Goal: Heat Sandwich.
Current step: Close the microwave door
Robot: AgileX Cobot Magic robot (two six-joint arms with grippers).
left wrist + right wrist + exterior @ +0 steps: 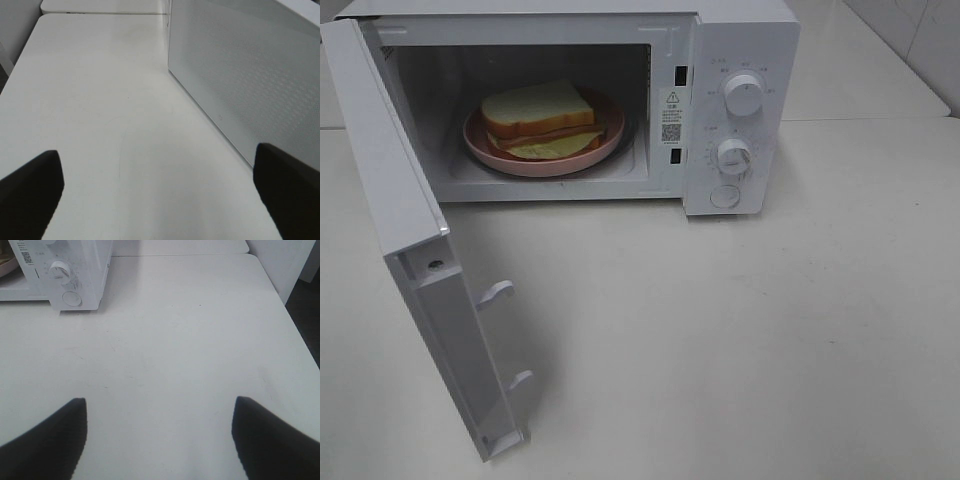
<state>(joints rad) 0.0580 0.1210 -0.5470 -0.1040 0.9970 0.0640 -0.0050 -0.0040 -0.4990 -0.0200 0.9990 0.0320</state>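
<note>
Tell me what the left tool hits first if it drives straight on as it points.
Likely the table itself; the left tool aims along it, and the open microwave door runs beside that line, not across it. Depth is unclear.

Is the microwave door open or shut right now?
Open: the door stands wide, and the sandwich on its pink plate shows inside the microwave.

The sandwich (540,108) is laid on a plate (472,138) inside the microwave (745,40), which is placed on the surface (770,330) ahead of the right hand (160,401).
</note>
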